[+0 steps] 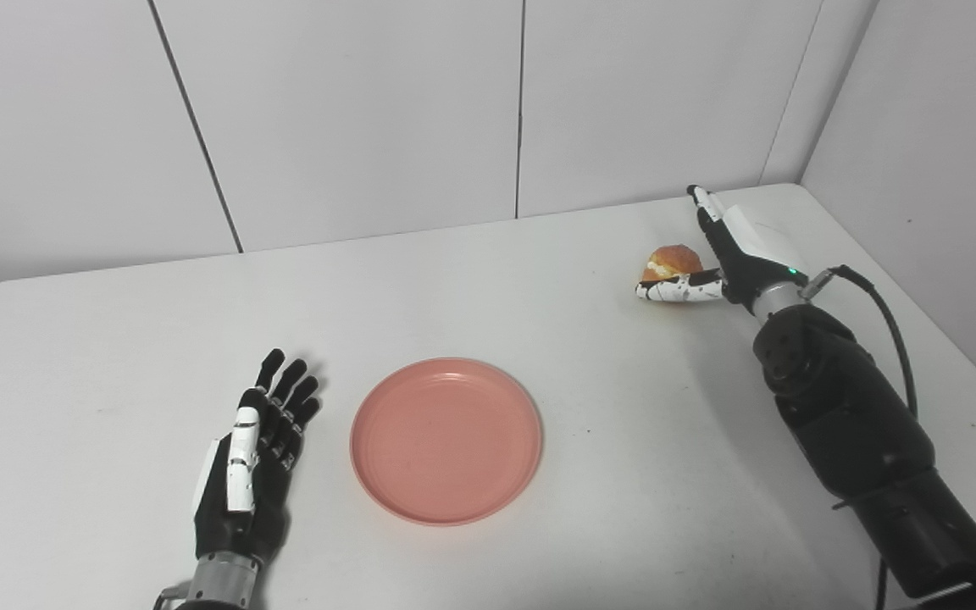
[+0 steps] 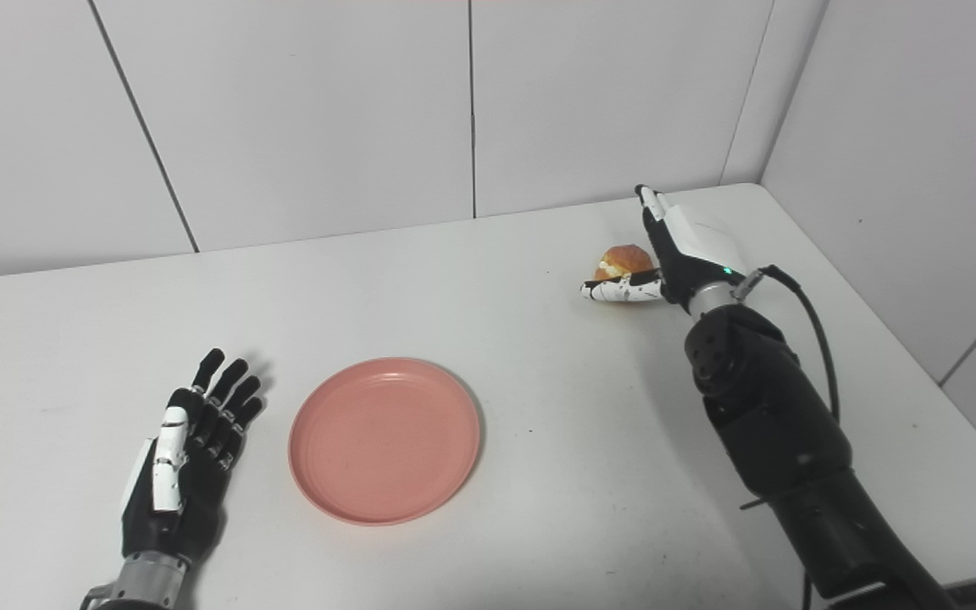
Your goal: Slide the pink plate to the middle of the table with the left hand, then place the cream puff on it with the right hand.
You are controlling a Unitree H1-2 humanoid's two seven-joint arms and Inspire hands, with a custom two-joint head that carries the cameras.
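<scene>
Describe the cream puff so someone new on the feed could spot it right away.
Start at the white table and go to its far right corner, where the two walls meet. The right hand is there, open, its fingers and thumb spread around a small round pastry: the cream puff. It is golden-brown with pale filling, unlike the flat pink plate at mid-table.

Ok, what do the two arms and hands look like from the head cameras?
Left hand: black fingers, white thumb cover, silver wrist cuff. Right hand: white shell, black-speckled white thumb, small green light at the wrist, silver cuff, bulky glossy black forearm with a black cable looping alongside.
</scene>
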